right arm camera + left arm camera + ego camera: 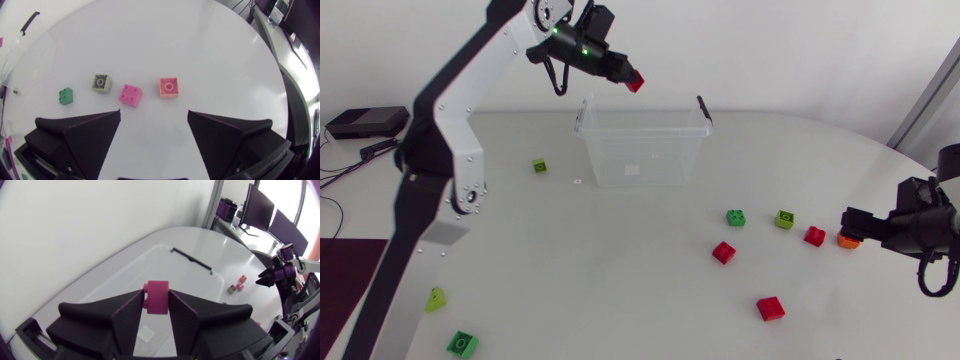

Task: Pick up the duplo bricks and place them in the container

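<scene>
You are at the drop step. Your left gripper (630, 79) is clamped on a red brick (636, 84), held in the air above the container (640, 150), which stands near the desk's (620, 300) far edge. Next, make sure the brick hangs inside the rim, then lower it and let go. The brick is near cubic with no clear long axis, and its stud seems to face 1 finger (131, 317). Your right gripper (154, 120) stands wide apart near the desk's right edge, an orange brick (168, 87) just ahead.
</scene>
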### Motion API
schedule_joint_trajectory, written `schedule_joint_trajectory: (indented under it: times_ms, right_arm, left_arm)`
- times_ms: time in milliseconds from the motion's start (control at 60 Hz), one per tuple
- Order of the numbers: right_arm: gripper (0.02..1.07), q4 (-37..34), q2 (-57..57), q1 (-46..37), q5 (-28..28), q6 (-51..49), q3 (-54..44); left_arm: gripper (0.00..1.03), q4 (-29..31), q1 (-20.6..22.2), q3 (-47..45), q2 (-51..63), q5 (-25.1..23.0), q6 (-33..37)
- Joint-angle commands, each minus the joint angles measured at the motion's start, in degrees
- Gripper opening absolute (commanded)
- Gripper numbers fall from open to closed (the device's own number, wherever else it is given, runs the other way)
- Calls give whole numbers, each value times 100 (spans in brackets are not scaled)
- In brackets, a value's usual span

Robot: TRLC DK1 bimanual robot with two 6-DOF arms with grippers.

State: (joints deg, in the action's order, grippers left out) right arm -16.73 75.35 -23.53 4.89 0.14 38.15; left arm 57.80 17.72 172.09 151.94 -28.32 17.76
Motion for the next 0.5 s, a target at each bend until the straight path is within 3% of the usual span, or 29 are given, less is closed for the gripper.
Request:
schedule_joint_trajectory:
  times_ms: [0,50,133,183,283,483]
  right_arm:
    - [102,-146,208,-143,118,-128,201]
    - [102,-137,305,-178,118,-208,219]
    - [102,-102,507,-170,118,-199,254]
    - [102,-102,656,-152,118,-199,298]
    - [102,-14,955,-11,-58,-172,377]
    - [102,232,1078,-29,-225,-225,395]
  left_arm:
    - [48,689,180,1591,908,292,105]
    - [51,873,197,1547,881,713,149]
    - [51,1251,276,1353,591,1012,114]
    - [51,821,364,193,-147,1381,8]
    - [51,610,364,-97,-613,1460,-238]
    - [51,1163,127,-132,-1079,1285,-616]
